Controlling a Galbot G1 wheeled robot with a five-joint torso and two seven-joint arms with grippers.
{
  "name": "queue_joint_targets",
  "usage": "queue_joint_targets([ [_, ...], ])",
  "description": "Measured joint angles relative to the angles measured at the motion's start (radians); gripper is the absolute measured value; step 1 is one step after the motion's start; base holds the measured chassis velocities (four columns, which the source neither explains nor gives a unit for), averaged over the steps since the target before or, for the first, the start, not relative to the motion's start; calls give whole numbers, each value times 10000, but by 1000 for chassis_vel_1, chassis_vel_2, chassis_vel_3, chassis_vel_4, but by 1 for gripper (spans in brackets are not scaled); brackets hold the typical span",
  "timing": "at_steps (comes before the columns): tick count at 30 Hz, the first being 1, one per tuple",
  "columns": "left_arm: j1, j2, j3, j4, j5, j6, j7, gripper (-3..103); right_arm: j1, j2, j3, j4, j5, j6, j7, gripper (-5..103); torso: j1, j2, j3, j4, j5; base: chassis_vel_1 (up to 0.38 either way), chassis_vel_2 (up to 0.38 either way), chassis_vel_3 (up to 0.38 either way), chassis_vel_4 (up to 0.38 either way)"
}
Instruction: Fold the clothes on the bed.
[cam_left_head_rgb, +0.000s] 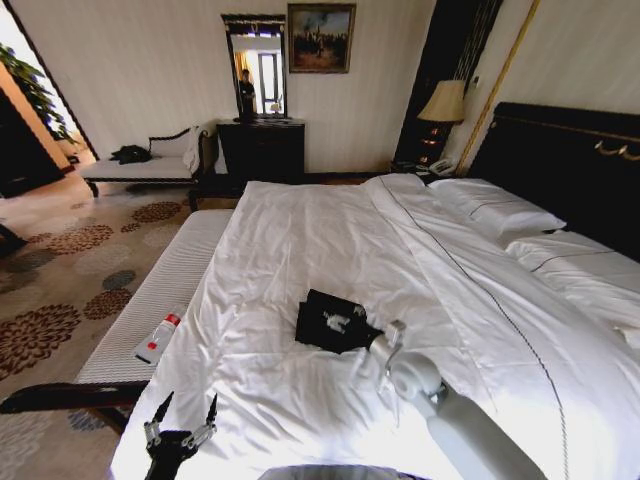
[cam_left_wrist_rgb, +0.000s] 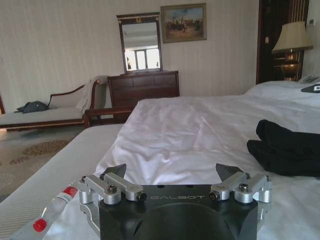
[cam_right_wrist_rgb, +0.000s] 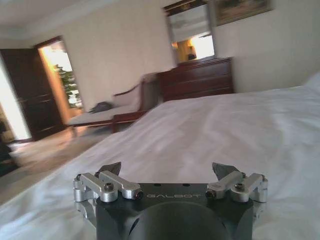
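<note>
A hotel bedroom with striped pale walls, a dark dresser and mirror at the far wall, and a patterned carpet running down the left. The bed (cam_left_head_rgb: 300, 230) takes up most of the room, its white duvet smoothed out and pillows stacked far right against the dark headboard. A narrow white bench (cam_left_head_rgb: 160, 300) sits along its left side, touching the bedding, and a small white bottle (cam_left_head_rgb: 157, 338) with a red cap lies on it.

The clothes (cam_left_head_rgb: 333, 322), a single black T-shirt, lie near the middle of the near half of the bed, already gathered into a compact bundle with a white print facing up. From the look of it the folding is well along or done, though I can't tell how neat the layers are.

The right end effector (cam_left_head_rgb: 378, 362) hovers just beside the shirt's near right edge, fingers spread apart and holding nothing. The left end effector (cam_left_head_rgb: 183, 412) waits at the near left corner, well apart from the shirt, also splayed and empty.

Any next move would call for a check of the bundle's edges, and a low, flat approach so the duvet isn't pinched along with the fabric.
</note>
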Motion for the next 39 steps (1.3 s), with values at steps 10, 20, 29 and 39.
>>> queue_joint_targets([
  [10, -1, 0, 0, 1, 0, 0, 0, 100, 1774, 1800, -1409, -3679, -1638, 898, -94, 100, 1, 0, 1, 0, -2, 0, 0, 0, 0],
  [20, 0, 0, 1, 0, 0, 0, 0, 100, 1224, 2260, -2214, -3836, -2927, 1338, -319, 100, 0, 0, -1, -5, -2, 0, 0, 0, 0],
  [29, 0, -1, 0, 0, 0, -2, 0, 100, 1121, 2145, -2247, -3232, -2684, 1312, -118, 100, 1, -1, 0, -2, 1, 0, 0, 0, 0],
  [39, 0, -1, 0, 1, 0, -2, 0, 100, 174, 1186, -723, -1091, -2421, 1459, 488, 100, 1, 0, -1, -3, 3, 0, 0, 0, 0],
])
